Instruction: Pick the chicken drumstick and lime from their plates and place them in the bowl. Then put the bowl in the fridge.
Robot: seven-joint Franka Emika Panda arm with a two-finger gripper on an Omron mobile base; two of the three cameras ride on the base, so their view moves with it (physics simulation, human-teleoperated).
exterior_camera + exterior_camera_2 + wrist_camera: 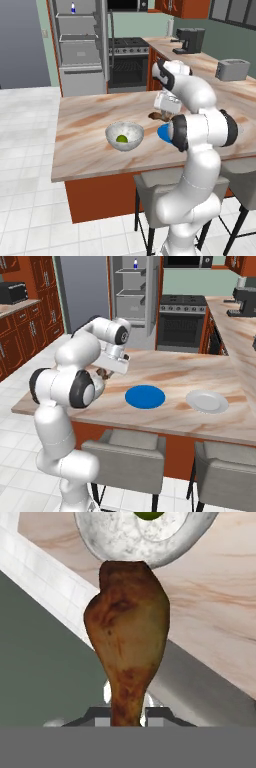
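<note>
- Left base view: the gripper (161,116) hangs over the island counter (85,125), just beside the bowl (124,135) on the side toward the blue plate (163,133). A brown bit of the chicken drumstick (156,116) pokes out below the hand. The lime (121,138) already lies in the bowl, so the robot looks to be on the second item of the first step. The fridge (80,45) stands open beyond the counter, well apart from the bowl. The arm covers most of the blue plate, and the fingers cannot be made out here.
- Right base view: the blue plate (144,396) and the pale plate (207,401) both lie bare on the counter, the pale one farther from the arm. A small brown piece of the drumstick (103,374) shows beneath the hand. The arm hides the bowl (it should sit behind the forearm), and how far the jaws stand apart cannot be read.
- Hand view: the drumstick (127,637) hangs with its narrow bone end between the finger tips (161,713), thick end toward the bowl (120,542), whose rim and the lime (148,514) are cut off at the top. The fingers appear closed on the bone end. The meat seems not yet above the bowl's hollow, so the next move probably calls for carrying it a little farther over the rim before letting go (short of that, it may land on the counter).
</note>
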